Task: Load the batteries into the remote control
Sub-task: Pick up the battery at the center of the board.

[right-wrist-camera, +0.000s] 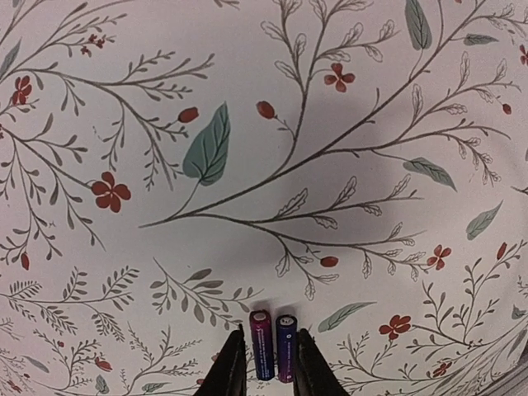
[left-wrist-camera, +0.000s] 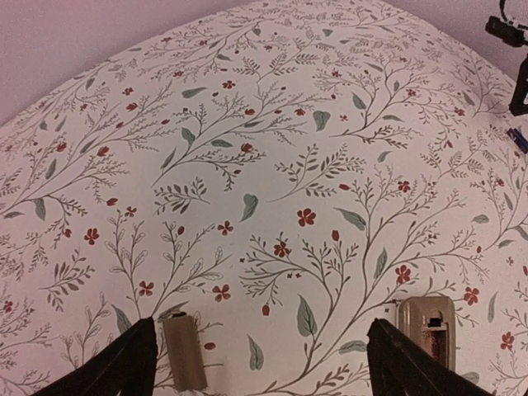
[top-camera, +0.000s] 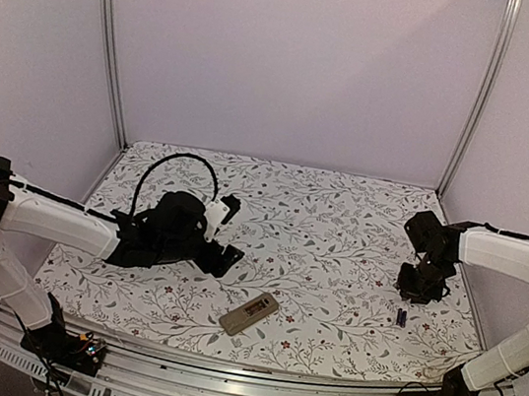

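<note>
The remote control (top-camera: 249, 313) lies tan back up near the table's front edge, its dark recess showing. In the left wrist view the remote (left-wrist-camera: 427, 330) sits just beyond my right fingertip. My left gripper (top-camera: 227, 233) (left-wrist-camera: 262, 323) hangs wide open and empty over the cloth. Two dark batteries (top-camera: 402, 318) lie side by side on the cloth. In the right wrist view the batteries (right-wrist-camera: 275, 355) show in the narrow gap between the fingers of my right gripper (right-wrist-camera: 271, 334) (top-camera: 421, 284). The right gripper is slightly open just above them.
A small separate tan cover panel (left-wrist-camera: 183, 353) lies flat by my left fingertip. The floral tablecloth (top-camera: 341, 219) covers the table, with lilac walls and metal posts (top-camera: 109, 35) around it. The table's front rail (top-camera: 248, 375) runs just in front of the remote.
</note>
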Tool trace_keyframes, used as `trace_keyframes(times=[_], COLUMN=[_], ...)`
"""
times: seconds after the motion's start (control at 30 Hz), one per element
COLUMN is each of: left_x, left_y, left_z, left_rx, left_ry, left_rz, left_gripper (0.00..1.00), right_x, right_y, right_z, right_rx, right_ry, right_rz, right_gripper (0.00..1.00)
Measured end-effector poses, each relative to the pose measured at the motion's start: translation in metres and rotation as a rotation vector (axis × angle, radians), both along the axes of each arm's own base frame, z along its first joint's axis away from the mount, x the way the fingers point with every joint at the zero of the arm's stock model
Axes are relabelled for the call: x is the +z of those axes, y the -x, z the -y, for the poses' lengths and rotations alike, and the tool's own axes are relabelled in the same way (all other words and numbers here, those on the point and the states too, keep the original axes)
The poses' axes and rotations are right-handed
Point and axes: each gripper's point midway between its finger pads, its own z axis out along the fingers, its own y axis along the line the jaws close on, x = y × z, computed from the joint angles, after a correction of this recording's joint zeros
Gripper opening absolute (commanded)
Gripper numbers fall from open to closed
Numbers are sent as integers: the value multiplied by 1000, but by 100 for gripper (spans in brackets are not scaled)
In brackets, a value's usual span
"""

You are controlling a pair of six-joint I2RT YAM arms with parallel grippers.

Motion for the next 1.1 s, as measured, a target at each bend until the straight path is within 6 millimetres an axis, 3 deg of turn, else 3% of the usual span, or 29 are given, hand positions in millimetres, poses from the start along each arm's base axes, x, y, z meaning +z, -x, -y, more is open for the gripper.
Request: trace_keyframes(times=[0.37, 1.1], left_x=[0, 5], left_y=[2, 4], left_z=[1, 3], left_rx=[-12, -19], left_ry=[-24, -30], left_rz=[22, 43], left_gripper=[88, 88], right_x=[-18, -23], right_y=[24, 24], right_z=[7, 9], right_rx=[-40, -61], right_ry=[-32, -54], right_rz=[-67, -52], right_gripper=[20, 14])
